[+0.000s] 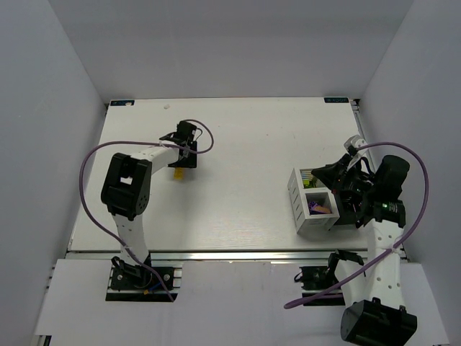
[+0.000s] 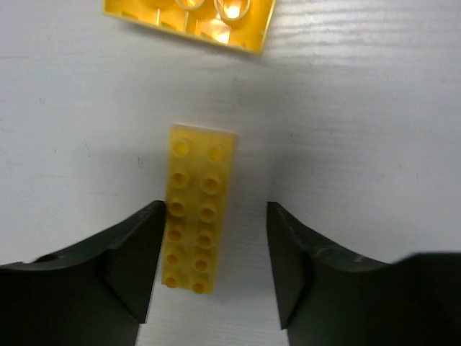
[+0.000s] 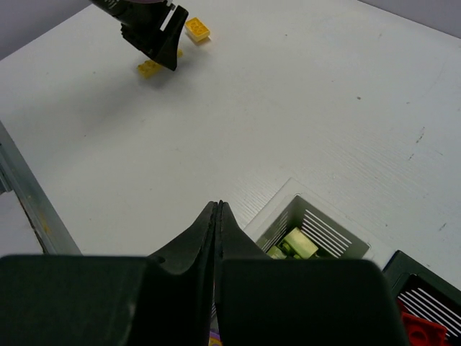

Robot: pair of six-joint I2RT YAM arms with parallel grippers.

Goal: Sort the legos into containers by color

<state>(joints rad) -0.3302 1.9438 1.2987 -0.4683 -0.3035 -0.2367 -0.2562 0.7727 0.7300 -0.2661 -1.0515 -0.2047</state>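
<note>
A long yellow lego [image 2: 193,216] lies flat on the white table between the fingers of my left gripper [image 2: 214,231]. That gripper is open; its left finger touches the brick and a gap remains on the right. A second, wider yellow lego [image 2: 191,18] lies just beyond. From above, one yellow lego [image 1: 178,173] shows beside the left gripper [image 1: 187,153]. My right gripper [image 3: 218,207] is shut with nothing visible in it, hovering over the containers [image 3: 325,232]. Lime green legos [image 3: 297,244] lie in a white compartment, a red one [image 3: 419,330] in a black one, a purple piece [image 1: 315,207] in another.
The containers [image 1: 297,196] stand at the table's right side, close to the right arm. A metal rail [image 3: 25,205] runs along the near table edge. Grey walls enclose the table on three sides. Purple cables loop off both arms.
</note>
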